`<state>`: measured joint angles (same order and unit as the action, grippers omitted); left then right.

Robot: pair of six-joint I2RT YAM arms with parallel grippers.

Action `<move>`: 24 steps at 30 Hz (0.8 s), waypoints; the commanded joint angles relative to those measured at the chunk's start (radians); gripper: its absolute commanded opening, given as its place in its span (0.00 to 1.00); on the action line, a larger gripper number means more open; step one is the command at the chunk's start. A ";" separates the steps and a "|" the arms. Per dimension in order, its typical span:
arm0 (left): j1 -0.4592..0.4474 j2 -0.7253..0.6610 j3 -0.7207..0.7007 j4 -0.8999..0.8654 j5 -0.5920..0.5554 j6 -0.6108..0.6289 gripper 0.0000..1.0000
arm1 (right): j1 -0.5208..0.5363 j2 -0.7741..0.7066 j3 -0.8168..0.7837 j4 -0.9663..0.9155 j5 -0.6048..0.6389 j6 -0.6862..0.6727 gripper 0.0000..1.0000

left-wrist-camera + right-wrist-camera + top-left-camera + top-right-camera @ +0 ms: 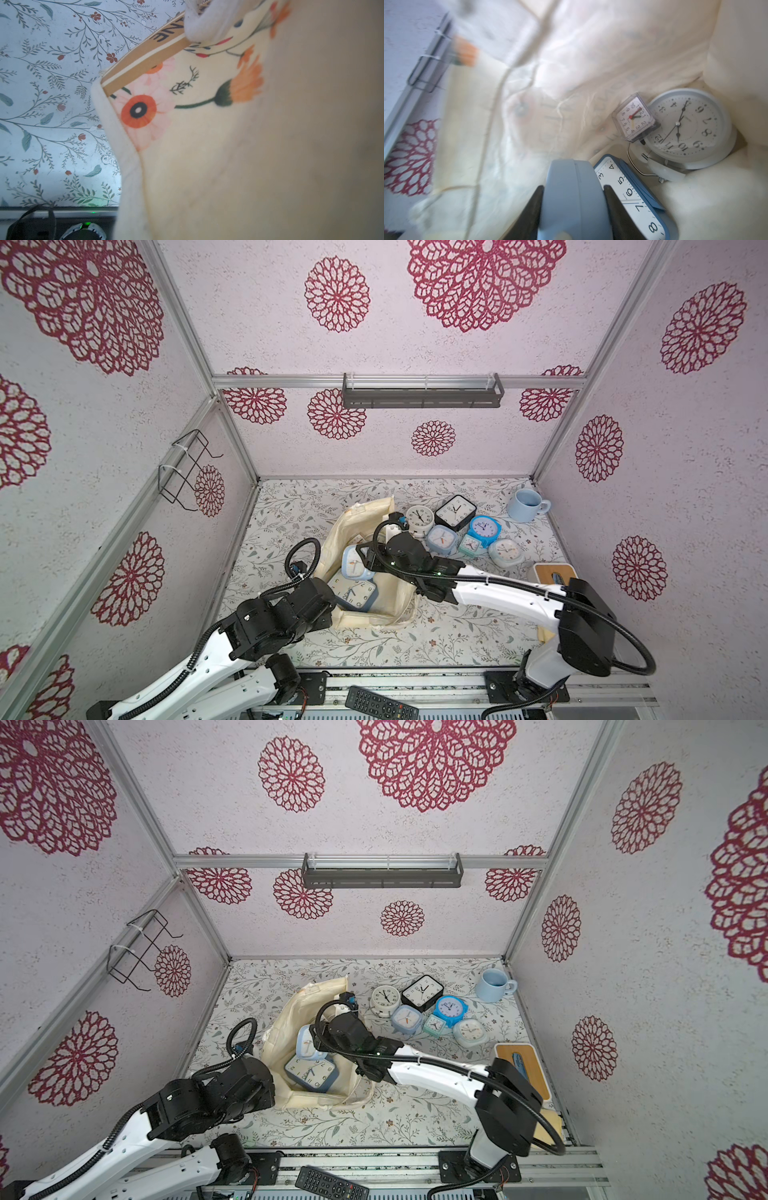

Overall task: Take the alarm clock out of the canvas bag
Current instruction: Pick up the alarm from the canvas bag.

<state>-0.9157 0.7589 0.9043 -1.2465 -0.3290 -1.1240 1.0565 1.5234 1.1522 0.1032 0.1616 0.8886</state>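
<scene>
Cream canvas, blurred where it lies closest, fills nearly the whole left wrist view, so the left gripper cannot be seen there. In both top views it is tucked under its own black wrist (309, 601) at the rim of the canvas bag (374, 510). Its jaws are together, but whether cloth sits between them is hidden.

The right gripper (573, 193) is above the open bag. Its black fingers (536, 207) are clamped on either side of a pale blue alarm clock (566, 176), a smooth plastic rounded square cut off by the frame edge. From above, the clock's white face tilts upward.

The bag lies slumped, with its length running from the left arm toward the back wall. Its opening is spread so the clocks inside show. The soft cloth is printed with orange flowers and a tan band (145, 60) of dark letters.

Down in the bag lie a larger blue square clock (648, 218) and a white round twin-bell clock (689, 126). A small clear-cased clock (633, 119) sits just beside the white one.
</scene>
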 commanded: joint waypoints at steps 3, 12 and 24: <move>-0.008 0.018 0.021 -0.041 -0.086 -0.024 0.00 | -0.004 -0.260 0.011 -0.125 0.026 -0.202 0.34; -0.008 0.049 0.028 -0.029 -0.105 -0.017 0.00 | -0.103 -0.593 0.006 -0.478 0.324 -0.195 0.34; -0.010 0.066 0.050 -0.014 -0.089 0.014 0.00 | -0.568 -0.779 -0.471 -0.479 0.075 0.163 0.34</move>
<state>-0.9157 0.8196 0.9344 -1.2510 -0.3717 -1.1252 0.5545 0.7311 0.7467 -0.4404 0.3614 0.9291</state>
